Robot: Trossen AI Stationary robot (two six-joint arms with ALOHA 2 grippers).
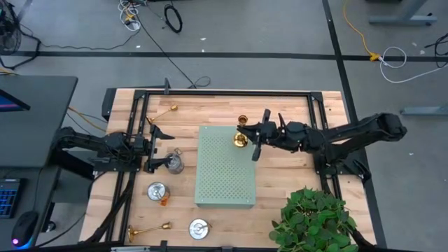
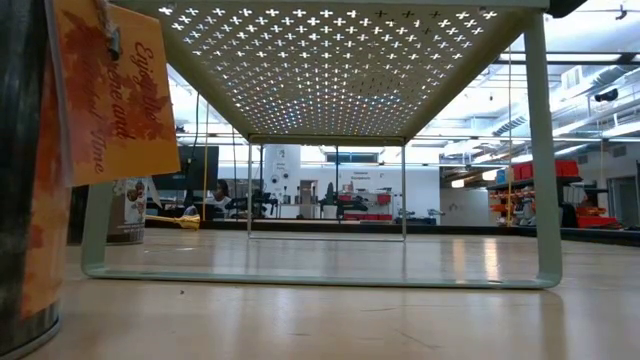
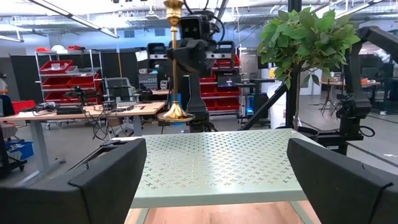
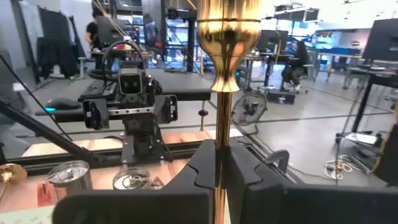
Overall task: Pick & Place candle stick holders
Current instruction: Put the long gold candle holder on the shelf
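My right gripper is shut on a tall, slender gold candle stick holder over the far part of the pale green perforated board. In the left wrist view the holder stands upright. My left gripper is open and empty at the table's left, its fingers wide apart and facing the board. A squat silver holder stands just beside its near finger. Two more silver holders stand on the table. Two gold holders lie on their sides. My right gripper pinches the gold holder's thin stem between its two fingers, below the cup. The fingers come level from the table's right and lie across the stem. The holder is upright, its round base a little above the board.
A green potted plant stands at the near right corner. A silver tin with an orange tag fills the left of the low view. A black frame borders the table.
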